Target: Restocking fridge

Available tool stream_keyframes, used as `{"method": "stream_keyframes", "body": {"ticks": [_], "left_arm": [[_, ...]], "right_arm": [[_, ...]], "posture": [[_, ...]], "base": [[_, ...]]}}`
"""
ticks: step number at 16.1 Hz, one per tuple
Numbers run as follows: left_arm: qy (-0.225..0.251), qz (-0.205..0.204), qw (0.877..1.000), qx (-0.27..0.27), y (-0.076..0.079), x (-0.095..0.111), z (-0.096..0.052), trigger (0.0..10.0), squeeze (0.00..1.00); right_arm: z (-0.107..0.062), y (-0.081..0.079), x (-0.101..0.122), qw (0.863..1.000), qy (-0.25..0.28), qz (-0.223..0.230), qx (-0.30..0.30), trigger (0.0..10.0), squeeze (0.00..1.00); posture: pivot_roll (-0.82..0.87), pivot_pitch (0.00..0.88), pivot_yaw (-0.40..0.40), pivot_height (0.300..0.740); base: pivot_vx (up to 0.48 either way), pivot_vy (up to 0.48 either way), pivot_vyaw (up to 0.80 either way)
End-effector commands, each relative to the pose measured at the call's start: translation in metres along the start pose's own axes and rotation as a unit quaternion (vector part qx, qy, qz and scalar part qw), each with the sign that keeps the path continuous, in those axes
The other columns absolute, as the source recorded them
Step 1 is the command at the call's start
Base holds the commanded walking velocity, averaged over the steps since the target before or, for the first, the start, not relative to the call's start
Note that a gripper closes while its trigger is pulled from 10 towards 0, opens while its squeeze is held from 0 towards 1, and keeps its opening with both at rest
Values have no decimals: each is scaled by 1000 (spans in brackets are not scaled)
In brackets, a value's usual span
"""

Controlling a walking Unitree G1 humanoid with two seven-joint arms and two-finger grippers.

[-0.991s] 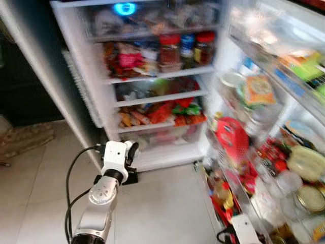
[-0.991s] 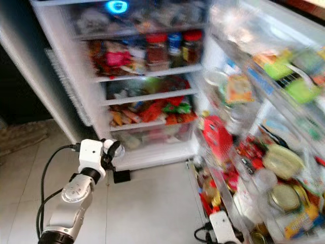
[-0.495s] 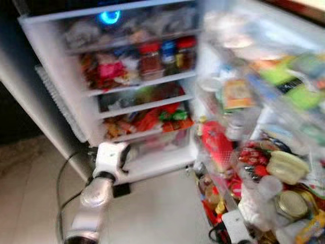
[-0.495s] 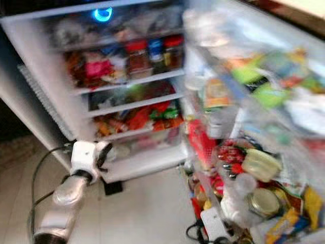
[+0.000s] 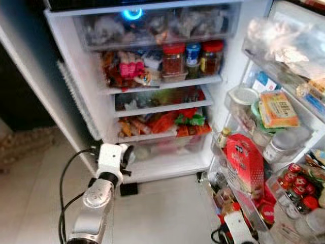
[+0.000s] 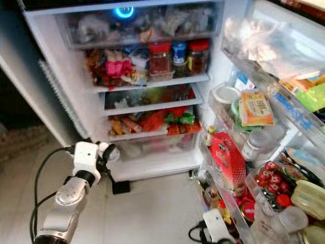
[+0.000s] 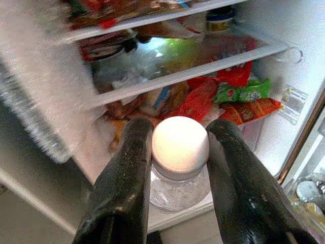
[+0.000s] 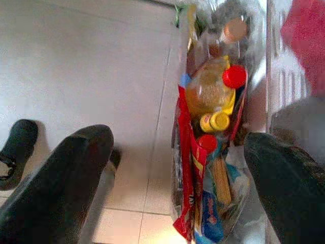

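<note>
1. While the fridge (image 5: pixel 152 91) stands wide open, the left gripper (image 7: pixel 177 152) is raised before its lowest shelves, its two black fingers (image 7: pixel 127 173) clamped on the neck of a clear bottle (image 7: pixel 179 178) with a white cap (image 7: pixel 180 145).
2. From the head views the bottle (image 5: pixel 131 152) sits at the end of the left arm, just in front of the bottom drawer (image 5: pixel 167 145) — near the fridge's lower left corner, above the tiled floor (image 5: pixel 162 208).
3. Shelves behind it are packed: red-lidded jars (image 5: pixel 173 58) up top, red and green packets (image 5: pixel 177 122) lower down.
4. The open door (image 5: pixel 274 127) on the right holds a red carton (image 5: pixel 245 162), a tub (image 5: pixel 244 96) and small red-capped bottles (image 5: pixel 294 180).
5. The right gripper (image 8: pixel 177 173) hangs low by the door's bottom bin (image 8: pixel 213 127) — its fingers spread wide apart, holding nothing, with a yellow, red-capped bottle (image 8: pixel 218 91) between them in the wrist view.
</note>
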State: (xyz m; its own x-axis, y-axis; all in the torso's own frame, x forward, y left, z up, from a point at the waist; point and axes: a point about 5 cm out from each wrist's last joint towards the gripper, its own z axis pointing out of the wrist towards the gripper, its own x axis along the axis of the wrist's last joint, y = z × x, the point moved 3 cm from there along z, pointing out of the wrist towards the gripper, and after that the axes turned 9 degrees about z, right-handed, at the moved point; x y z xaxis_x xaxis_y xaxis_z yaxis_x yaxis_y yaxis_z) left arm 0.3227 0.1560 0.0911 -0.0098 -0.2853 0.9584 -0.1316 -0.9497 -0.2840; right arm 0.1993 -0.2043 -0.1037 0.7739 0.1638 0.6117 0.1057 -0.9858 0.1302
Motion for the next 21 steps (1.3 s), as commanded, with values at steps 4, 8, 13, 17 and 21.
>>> {"method": "stream_keyframes", "body": {"ticks": [4,8,13,17,21], "left_arm": [[-2,1,1000,-7,4,1,1,10000,0],[-2,2,1000,-11,4,1,3,10000,0],[-3,1,1000,-14,5,1,3,10000,0],[-2,2,1000,-18,6,2,4,10000,0],[-2,0,1000,-21,7,2,5,10000,0]], "right_arm": [[-1,0,-5,1000,-9,11,1,10000,0],[-1,-1,-7,1000,-13,13,1,10000,0],[-1,-1,-8,1000,-15,20,-1,10000,0],[-1,-1,-9,1000,-19,24,-2,10000,0],[-2,0,-12,999,-26,24,-2,10000,0]], "posture": [[42,110,-1,740],[40,112,2,740],[39,114,3,740],[39,116,4,740],[39,112,4,740]], "base": [[280,0,0],[284,0,0],[293,0,0],[295,0,-197],[300,0,-197]]}}
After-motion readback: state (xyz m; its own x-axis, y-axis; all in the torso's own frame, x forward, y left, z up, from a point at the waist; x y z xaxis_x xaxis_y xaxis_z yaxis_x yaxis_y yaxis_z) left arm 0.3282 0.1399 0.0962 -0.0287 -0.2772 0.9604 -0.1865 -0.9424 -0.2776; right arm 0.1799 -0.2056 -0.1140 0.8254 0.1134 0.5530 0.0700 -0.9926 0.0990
